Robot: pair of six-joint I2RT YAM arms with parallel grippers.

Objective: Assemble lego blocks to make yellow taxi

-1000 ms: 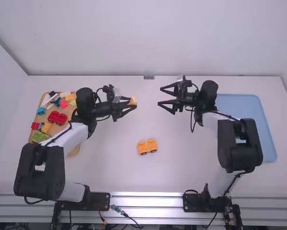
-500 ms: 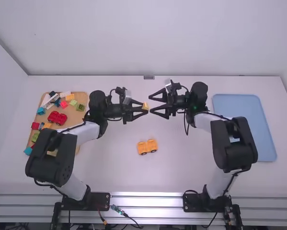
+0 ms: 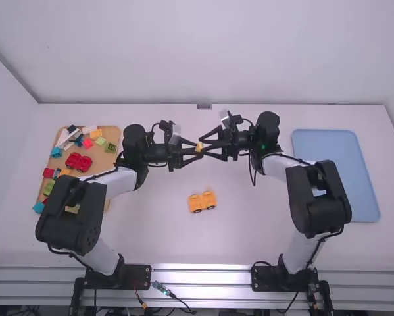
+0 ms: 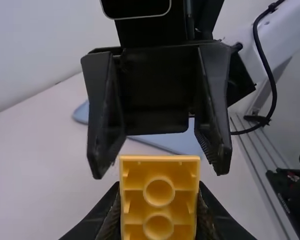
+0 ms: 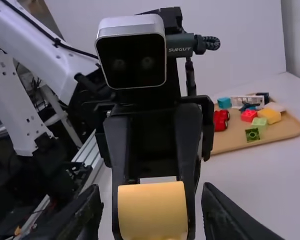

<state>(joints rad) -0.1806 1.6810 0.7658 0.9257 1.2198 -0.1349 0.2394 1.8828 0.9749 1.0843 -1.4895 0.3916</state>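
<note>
Just above the middle of the high view, the left arm's black two-finger gripper [image 3: 197,149] is pointing right, pinching a small yellow plastic block with a curved face [image 3: 199,146]. Facing it, the right arm's black two-finger gripper [image 3: 204,145] is pointing left, its fingers standing spread around the block, seemingly without touching. Both arms are bending inward. At lower centre, a yellow plastic wheeled base [image 3: 202,201] is sitting on the white table [image 3: 249,237].

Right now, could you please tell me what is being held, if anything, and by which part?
The yellow block, held by two opposite sides in the left gripper; the right gripper is open, not touching it.
</note>
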